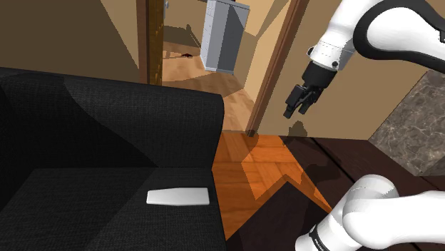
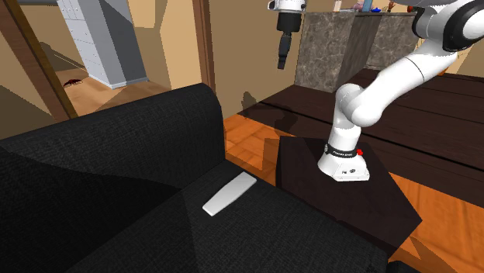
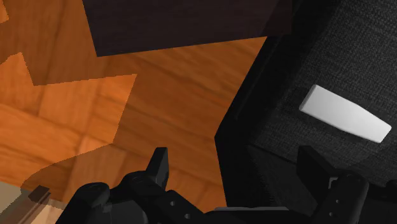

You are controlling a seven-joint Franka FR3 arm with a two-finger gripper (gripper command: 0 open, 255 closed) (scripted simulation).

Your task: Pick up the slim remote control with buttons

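The slim flat white remote (image 1: 178,197) is looking plain, maybe a bit grey at one end. The big black sofa (image 1: 107,128) is showing a fine woven speckle. The orange wooden plank floor (image 1: 246,167) is showing darker grain lines.

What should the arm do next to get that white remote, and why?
Probably swing across and down toward the white remote on the black sofa seat: the open jaws hang high over the wood floor, well off to its side.
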